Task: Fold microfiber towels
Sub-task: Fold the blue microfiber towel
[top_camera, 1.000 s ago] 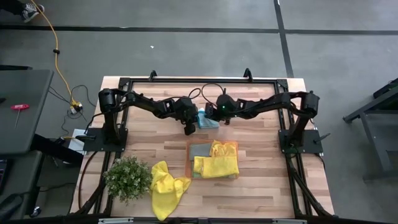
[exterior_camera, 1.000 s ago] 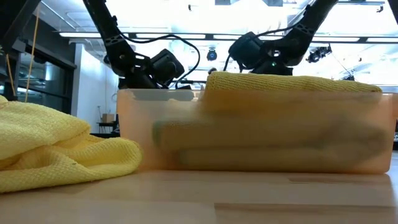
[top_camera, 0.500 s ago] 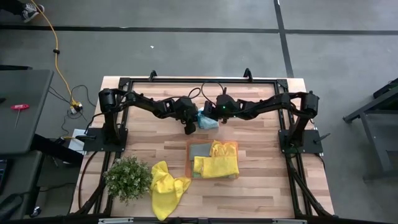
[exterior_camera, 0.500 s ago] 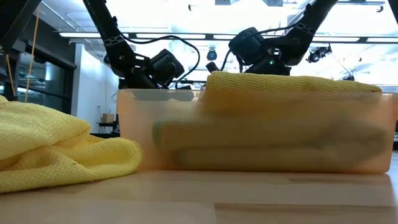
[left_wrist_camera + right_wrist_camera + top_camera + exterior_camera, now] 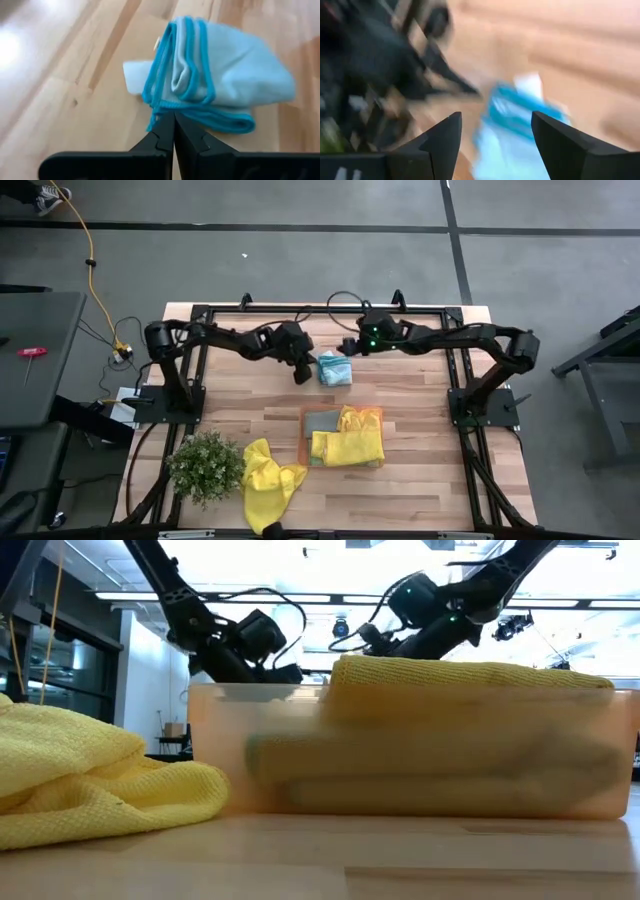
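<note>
Light blue, with a brighter blue stitched hem, a soft towel [image 5: 334, 369] lies folded in a small, slightly rumpled packet on the pale wooden plank table [image 5: 230, 405], free of both grippers; the left wrist view shows its [image 5: 220, 80] layered edges stacked and curling. The left gripper [image 5: 300, 374] sits just beside its left edge, jaws pressed together and empty, dark fingers [image 5: 167, 135] meeting in a thin seam with the tips right at the hem. The right gripper [image 5: 345, 346] hangs near the towel's far right corner, jaws spread wide with nothing between them, the blurred blue cloth [image 5: 512, 125] showing past its fingers. Nearer the front stands a shallow, translucent orange tray [image 5: 303, 442] with low walls; inside it lie a flat grey-blue folded towel [image 5: 322, 422] and a bulkier folded yellow one [image 5: 350, 438] whose nubby weave rises above the rim in the low view [image 5: 470, 675]. Left of the tray, a loose yellow towel [image 5: 268, 480] lies crumpled on the wood, beside a small leafy green plant [image 5: 205, 465].
</note>
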Tool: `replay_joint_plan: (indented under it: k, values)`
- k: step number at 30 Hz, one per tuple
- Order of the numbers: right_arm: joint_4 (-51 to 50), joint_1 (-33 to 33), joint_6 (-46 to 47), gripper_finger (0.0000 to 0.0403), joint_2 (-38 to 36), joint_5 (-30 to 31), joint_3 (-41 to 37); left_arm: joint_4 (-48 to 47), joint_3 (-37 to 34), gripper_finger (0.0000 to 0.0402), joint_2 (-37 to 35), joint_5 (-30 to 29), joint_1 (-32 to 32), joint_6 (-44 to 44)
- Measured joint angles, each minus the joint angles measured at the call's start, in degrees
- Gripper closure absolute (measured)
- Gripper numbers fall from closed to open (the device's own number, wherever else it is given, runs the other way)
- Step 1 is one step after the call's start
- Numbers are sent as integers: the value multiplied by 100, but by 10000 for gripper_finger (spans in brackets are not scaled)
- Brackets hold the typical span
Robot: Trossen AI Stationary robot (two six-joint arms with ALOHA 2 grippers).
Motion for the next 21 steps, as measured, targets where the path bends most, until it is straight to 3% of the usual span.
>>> replay_joint_plan:
  k: [3,6,11,17,21]
  values:
    - [-792,-60,-336,171,33,-444,-6,-242,-2,401,-249,32,7,84]
    - [-1251,-38,-441,171,229,-482,-10,-187,-2,401,-446,302,-65,-53]
    - [-1167,-67,-521,171,367,-455,-11,662,2,401,-525,864,-320,-661]
    - [-1221,-247,-842,171,369,-472,-11,1395,11,401,34,676,-756,-696]
    - [-1204,-303,-889,171,371,-469,-11,1459,190,401,387,144,-953,-663]
